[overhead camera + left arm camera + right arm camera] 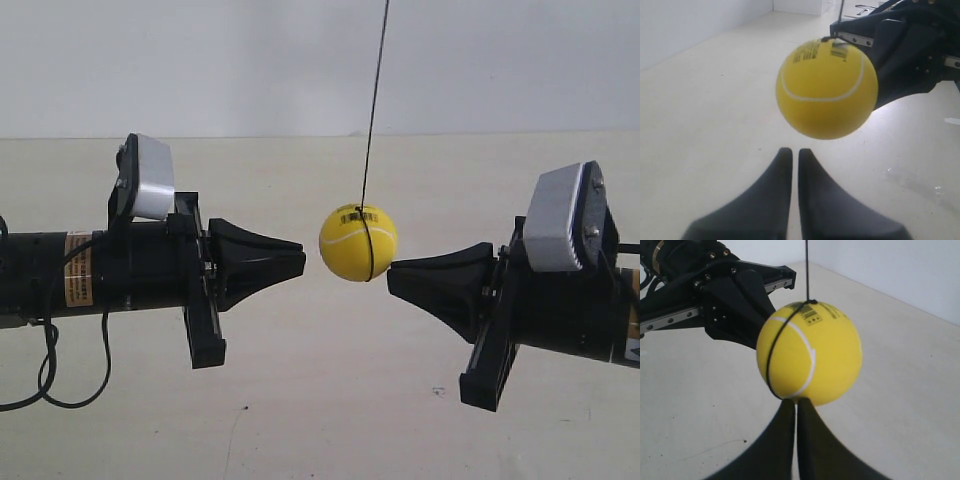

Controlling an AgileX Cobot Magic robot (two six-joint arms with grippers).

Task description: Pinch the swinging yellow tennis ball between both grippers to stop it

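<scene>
The yellow tennis ball (358, 242) hangs on a thin dark string (376, 90) between my two arms. My left gripper (300, 260) is shut and points at the ball with a small gap before it. In the left wrist view the ball (826, 88) floats just beyond that gripper (791, 152). My right gripper (392, 276) is shut too, its tips touching the ball's lower side. The right wrist view shows the ball (810, 353) resting against that gripper (796, 402), with the string wrapped round the ball.
A pale floor (320, 400) lies below and a white wall (200, 60) stands behind. A black cable (45, 370) loops under the left arm. Each wrist view shows the opposite arm's black body (910, 55) (715, 290) behind the ball.
</scene>
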